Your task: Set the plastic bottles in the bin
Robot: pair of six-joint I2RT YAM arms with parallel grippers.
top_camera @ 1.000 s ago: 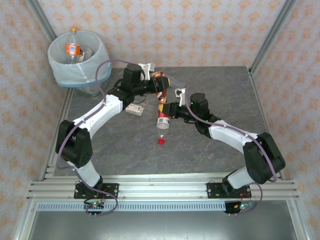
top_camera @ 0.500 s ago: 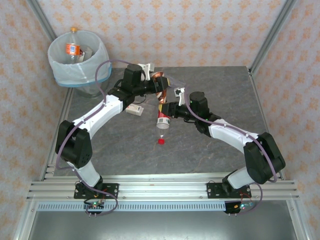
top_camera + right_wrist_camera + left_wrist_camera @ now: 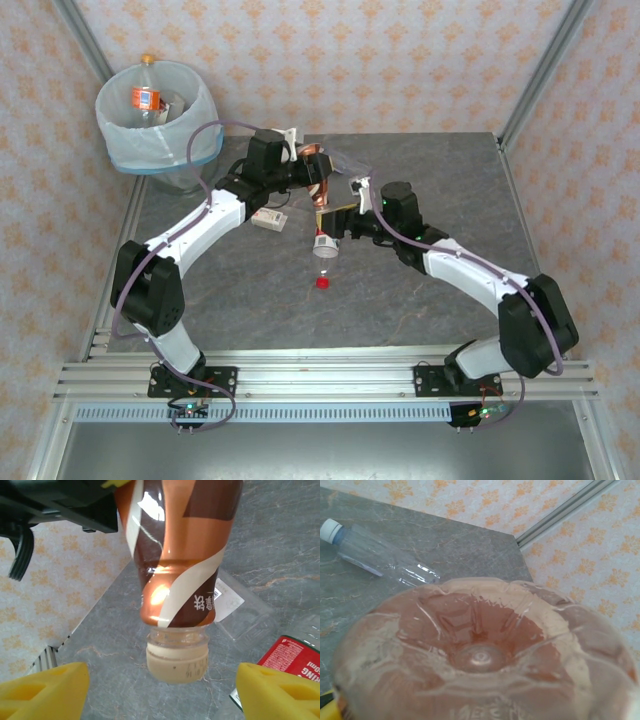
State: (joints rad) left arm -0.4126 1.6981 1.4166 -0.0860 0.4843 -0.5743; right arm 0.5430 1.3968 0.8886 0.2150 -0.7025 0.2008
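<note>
Right gripper [image 3: 162,691]: its yellow pads [image 3: 45,687] are standing wide apart and gripping nothing. The cream cap of the brown bottle [image 3: 175,555] is hanging between them, touching neither.

Left gripper [image 3: 316,186]: it is clamping the brown bottle near its base end and holding it cap-down above the table [image 3: 420,300]. In the left wrist view the bottle's ribbed bottom is sitting right against the lens, with only a sliver of yellow pad showing at the lower left corner.

From the top camera, both grippers are meeting over the far middle of the table, the left coming in from the left and the right from the right, with the brown bottle between them.

A red-label bottle [image 3: 292,662] is lying on the table just beside and below the right fingers, cut off by the picture edge. A clear flat piece with a white label [image 3: 235,602] is lying behind the hanging bottle.

A clear bottle [image 3: 375,555] with a white cap is lying on its side on the far part of the table. A small red cap [image 3: 322,283] is on the neck of the red-label bottle, pointing toward the arm bases. A white box [image 3: 268,218] is lying under the left forearm.

The bin [image 3: 130,150] is standing off the far left corner of the table, well apart from both grippers. An orange-label bottle [image 3: 148,97] is leaning inside it, its cap poking above the rim.
</note>
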